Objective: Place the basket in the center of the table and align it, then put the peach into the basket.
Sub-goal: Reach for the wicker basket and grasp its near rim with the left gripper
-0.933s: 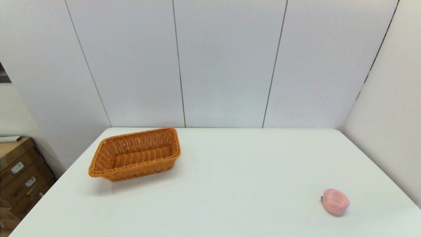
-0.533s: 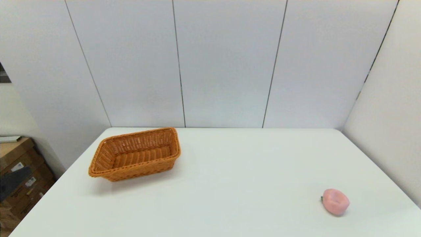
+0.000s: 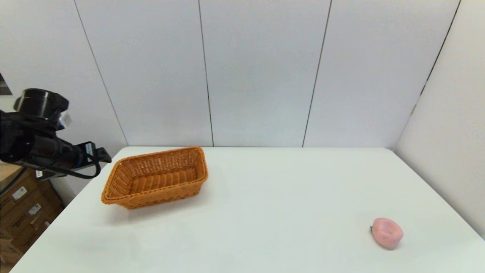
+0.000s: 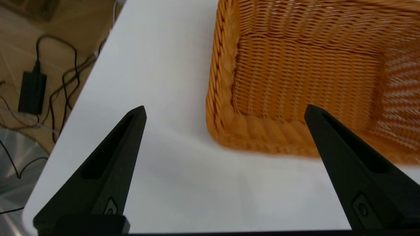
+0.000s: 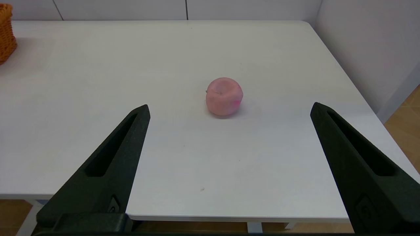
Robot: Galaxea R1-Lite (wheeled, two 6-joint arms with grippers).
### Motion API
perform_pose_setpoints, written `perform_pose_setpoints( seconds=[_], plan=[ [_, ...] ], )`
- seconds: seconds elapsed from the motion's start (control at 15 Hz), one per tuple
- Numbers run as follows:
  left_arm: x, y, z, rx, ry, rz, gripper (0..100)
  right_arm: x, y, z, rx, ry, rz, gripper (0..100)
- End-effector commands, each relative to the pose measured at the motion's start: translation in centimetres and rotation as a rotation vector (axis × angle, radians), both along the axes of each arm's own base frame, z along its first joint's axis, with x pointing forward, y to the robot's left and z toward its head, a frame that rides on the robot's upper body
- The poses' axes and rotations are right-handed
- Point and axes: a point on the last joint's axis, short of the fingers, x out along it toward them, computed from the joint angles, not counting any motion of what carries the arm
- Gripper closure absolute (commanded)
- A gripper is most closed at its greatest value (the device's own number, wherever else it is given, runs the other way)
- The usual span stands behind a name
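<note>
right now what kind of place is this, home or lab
Probably a lab or test room: a bare white table boxed in by plain wall panels, cardboard boxes stacked beside it, loose cables on the floor.

We see an orange-brown basket (image 3: 155, 177) of tight woven wicker with a braided rim, its weave smeared, perhaps by motion, in the left wrist view. The peach (image 3: 386, 232) is pale pink with a darker pink blush and a tiny dark stem nub. The table (image 3: 265, 212) is plain white. The left gripper (image 4: 224, 111) and the right gripper (image 5: 229, 109) have black fingers.
</note>
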Motion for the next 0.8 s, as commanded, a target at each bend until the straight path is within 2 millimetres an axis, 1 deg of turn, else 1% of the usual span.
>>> perform_pose_setpoints(
  seconds=[0.07, 0.2, 0.4, 0.47, 0.6, 0.67, 0.8],
  plan=[
    [7.8, 2.2, -8.4, -0.054, 0.23, 0.021, 0, 0.0, 0.0, 0.0, 0.0, 0.001, 0.0, 0],
    [8.8, 2.4, -10.4, -0.068, 0.27, 0.013, 0, 0.0, 0.0, 0.0, 0.0, -0.001, 0.0, 0],
    [10.3, 2.6, -12.8, -0.083, 0.305, -0.023, 0, 0.0, 0.0, 0.0, 0.0, -0.001, 0.0, 0],
    [10.6, 2.6, -13.1, -0.1, 0.31, -0.036, 0, 0.0, 0.0, 0.0, 0.0, 0.001, 0.0, 0],
    [10.6, 2.5, -13.2, -0.132, 0.35, -0.049, 0, 0.0, 0.0, 0.0, 0.0, 0.001, 0.0, 0],
    [10.7, 2.4, -12.9, -0.164, 0.362, -0.063, 100, 0.0, 0.0, 0.0, -0.003, 0.001, -0.001, 0],
    [10.9, 2.5, -12.0, -0.19, 0.35, -0.069, 100, 0.0, 0.0, 0.0, -0.003, -0.001, -0.001, 0]
  ],
)
